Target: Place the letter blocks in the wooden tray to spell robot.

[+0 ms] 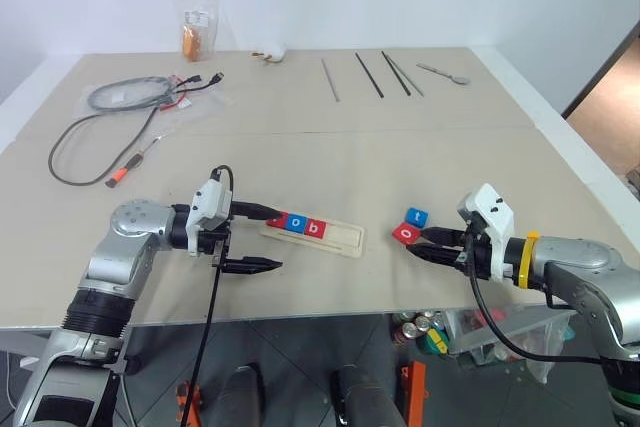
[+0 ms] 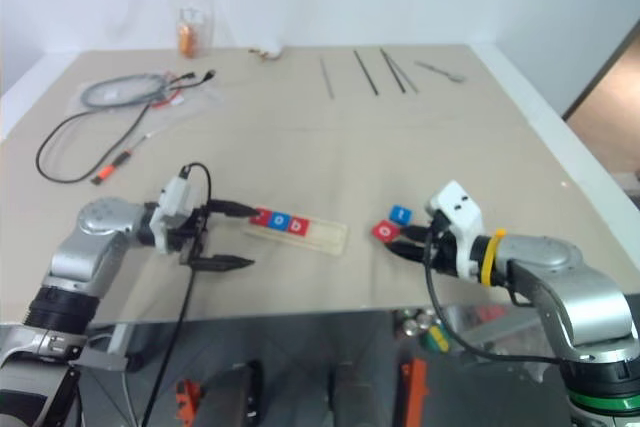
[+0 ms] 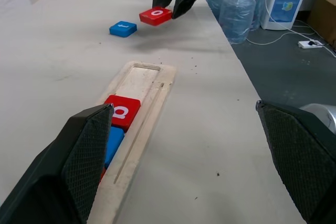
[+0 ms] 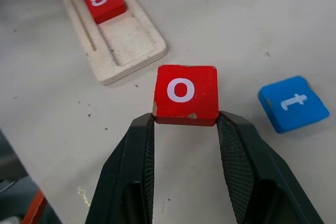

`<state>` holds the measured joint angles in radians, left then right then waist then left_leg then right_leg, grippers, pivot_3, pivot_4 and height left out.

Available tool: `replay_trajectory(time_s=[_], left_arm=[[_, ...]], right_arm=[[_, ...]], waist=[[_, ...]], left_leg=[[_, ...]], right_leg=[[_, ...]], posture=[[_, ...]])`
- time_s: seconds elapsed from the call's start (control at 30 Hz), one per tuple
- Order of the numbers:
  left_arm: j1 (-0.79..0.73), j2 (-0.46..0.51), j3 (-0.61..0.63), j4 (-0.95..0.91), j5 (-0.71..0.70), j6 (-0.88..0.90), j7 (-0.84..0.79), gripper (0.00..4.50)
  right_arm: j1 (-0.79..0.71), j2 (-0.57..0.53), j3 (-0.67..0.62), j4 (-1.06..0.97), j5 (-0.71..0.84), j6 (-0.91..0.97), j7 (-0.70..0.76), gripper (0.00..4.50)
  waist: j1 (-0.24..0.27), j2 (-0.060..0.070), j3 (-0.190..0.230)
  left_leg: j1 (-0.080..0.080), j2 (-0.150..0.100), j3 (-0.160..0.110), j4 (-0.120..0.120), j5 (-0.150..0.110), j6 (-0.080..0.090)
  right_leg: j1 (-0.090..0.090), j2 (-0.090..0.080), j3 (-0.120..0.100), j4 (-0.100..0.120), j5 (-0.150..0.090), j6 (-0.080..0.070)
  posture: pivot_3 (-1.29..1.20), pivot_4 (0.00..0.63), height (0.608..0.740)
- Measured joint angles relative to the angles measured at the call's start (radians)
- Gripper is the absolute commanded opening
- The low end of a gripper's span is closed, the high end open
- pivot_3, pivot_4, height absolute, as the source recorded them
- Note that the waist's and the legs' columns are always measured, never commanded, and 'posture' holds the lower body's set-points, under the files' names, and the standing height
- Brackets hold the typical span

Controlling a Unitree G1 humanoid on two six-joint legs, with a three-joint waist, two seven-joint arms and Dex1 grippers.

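A wide beige tabletop fills the scene. The right gripper point(image 4: 184, 121) pinches a small red "o" tile point(image 4: 185, 94) by two opposite edges — light, stiff, likely slick. A blue "t" tile point(image 4: 293, 103) lies at its three o'clock; the long pale wooden tray point(image 1: 340, 238) at ten, holding three tiles, the first close to the slack, wide-apart left gripper point(image 1: 258, 239).

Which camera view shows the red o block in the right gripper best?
The right wrist view: the red o block is large, its letter clear, pinched by the right gripper. Both eye views show it small; the left wrist view shows it far off.
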<state>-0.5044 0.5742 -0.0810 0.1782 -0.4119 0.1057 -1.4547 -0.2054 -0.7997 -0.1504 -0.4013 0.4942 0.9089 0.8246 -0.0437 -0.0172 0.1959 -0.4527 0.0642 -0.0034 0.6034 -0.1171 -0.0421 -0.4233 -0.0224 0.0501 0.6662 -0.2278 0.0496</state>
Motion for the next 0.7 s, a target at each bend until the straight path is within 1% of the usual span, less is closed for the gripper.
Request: replay_trajectory(time_s=[0.17,0.37,0.5,0.7], left_arm=[[-0.005,-0.004,0.000,0.004,0.000,0.000,-0.008,4.50],[-0.005,-0.005,-0.001,0.006,0.001,0.000,-0.012,4.50],[-0.005,-0.005,-0.001,0.006,0.001,0.001,-0.011,4.50],[-0.005,-0.005,-0.001,0.006,0.001,0.001,-0.012,4.50]], right_arm=[[0.018,0.042,0.042,-0.005,-0.007,0.001,-0.056,1.18],[0.062,0.043,0.044,-0.055,0.005,0.043,-0.097,1.18],[0.069,0.065,0.033,-0.122,0.047,0.125,-0.152,1.18],[0.069,0.153,-0.005,-0.193,0.104,0.271,-0.284,1.18]], waist=[[0.000,0.000,0.000],[0.001,0.000,0.000],[0.000,0.000,0.000],[0.001,0.000,0.000]], left_leg=[[0.000,0.000,0.000,0.000,0.000,0.000],[-0.001,0.000,0.000,-0.001,0.000,0.000],[-0.001,0.000,0.000,-0.001,0.000,0.000],[-0.001,0.000,0.000,-0.001,0.000,0.000]], right_leg=[[0.000,0.000,0.000,0.000,0.000,0.000],[0.000,0.000,0.000,0.000,-0.002,0.002],[0.000,0.000,0.000,0.000,-0.002,0.002],[0.000,0.000,0.000,0.000,-0.001,0.001]], posture=[[0.00,0.150,0.740],[0.00,0.150,0.740],[0.00,0.150,0.740],[0.00,0.150,0.740]])
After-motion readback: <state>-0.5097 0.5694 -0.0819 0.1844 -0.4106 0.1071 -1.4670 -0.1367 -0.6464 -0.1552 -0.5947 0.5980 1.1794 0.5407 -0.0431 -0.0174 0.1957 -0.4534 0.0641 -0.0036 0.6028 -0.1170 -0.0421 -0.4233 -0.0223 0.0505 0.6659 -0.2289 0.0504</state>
